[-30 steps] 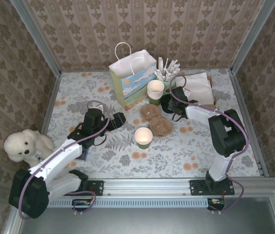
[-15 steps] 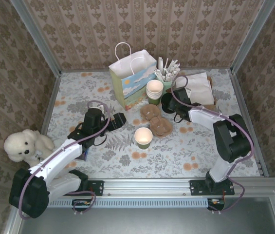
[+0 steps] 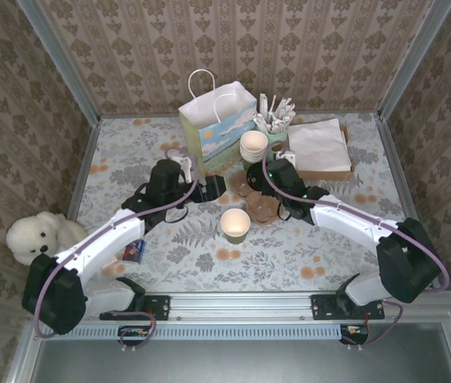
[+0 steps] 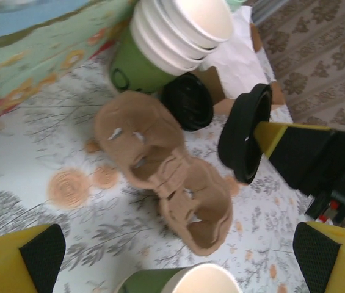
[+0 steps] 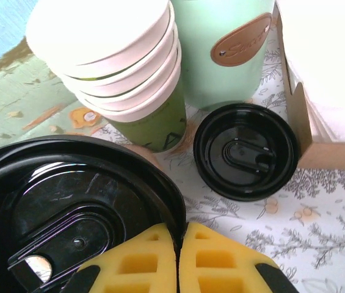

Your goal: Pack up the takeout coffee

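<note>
The paper cup (image 3: 235, 225), green outside and cream inside, stands upright on the flowered table; its rim (image 4: 204, 281) shows at the bottom of the left wrist view. Just beyond it lies the brown pulp carrier tray (image 3: 259, 201) (image 4: 167, 172). My left gripper (image 3: 211, 190) (image 4: 178, 259) is open, left of the tray and above the cup, holding nothing. My right gripper (image 3: 267, 180) (image 5: 179, 239) is shut on the rim of a black lid (image 5: 68, 207) (image 4: 243, 140), held tilted above the tray's right side.
A stack of paper cups (image 3: 255, 148) (image 5: 117, 61) stands behind the tray, with a second black lid (image 5: 245, 149) (image 4: 187, 110) flat beside it. A paper bag (image 3: 213, 128), a cup of sticks (image 3: 275, 118), napkins in a box (image 3: 319, 145) and a teddy bear (image 3: 40, 238) are around.
My right gripper has closed on the lid and carried it left toward the tray, the arm lifting it well above the table. My left gripper has moved right and away, closer to the tray.
</note>
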Controlling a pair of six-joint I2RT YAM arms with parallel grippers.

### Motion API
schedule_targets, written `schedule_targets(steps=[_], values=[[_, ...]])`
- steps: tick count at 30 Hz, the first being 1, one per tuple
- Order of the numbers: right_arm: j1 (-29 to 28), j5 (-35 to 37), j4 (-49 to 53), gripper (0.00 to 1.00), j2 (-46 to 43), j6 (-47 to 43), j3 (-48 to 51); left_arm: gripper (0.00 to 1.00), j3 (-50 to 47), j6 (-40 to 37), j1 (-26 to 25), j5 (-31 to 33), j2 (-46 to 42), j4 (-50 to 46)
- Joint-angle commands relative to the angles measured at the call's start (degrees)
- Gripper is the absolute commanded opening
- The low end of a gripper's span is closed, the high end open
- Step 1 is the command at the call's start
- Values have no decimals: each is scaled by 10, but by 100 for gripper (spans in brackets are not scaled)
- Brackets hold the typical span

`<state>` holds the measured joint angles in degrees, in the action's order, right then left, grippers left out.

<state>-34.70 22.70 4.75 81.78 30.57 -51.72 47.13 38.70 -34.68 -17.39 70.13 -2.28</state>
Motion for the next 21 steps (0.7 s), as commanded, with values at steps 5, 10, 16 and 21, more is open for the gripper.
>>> schedule_targets(steps=[5, 10, 16, 21], values=[[-45, 95, 79, 8, -17, 87, -38, 98, 79, -1, -24, -39, 74, 26], [-55, 91, 86, 8, -17, 106, -56, 91, 114, 5, -33, -59, 123, 39], [-59, 80, 85, 8, -17, 116, -62, 77, 139, 9, -39, -81, 161, 43], [-66, 81, 87, 8, -17, 114, -72, 66, 155, 6, -46, -94, 180, 42]])
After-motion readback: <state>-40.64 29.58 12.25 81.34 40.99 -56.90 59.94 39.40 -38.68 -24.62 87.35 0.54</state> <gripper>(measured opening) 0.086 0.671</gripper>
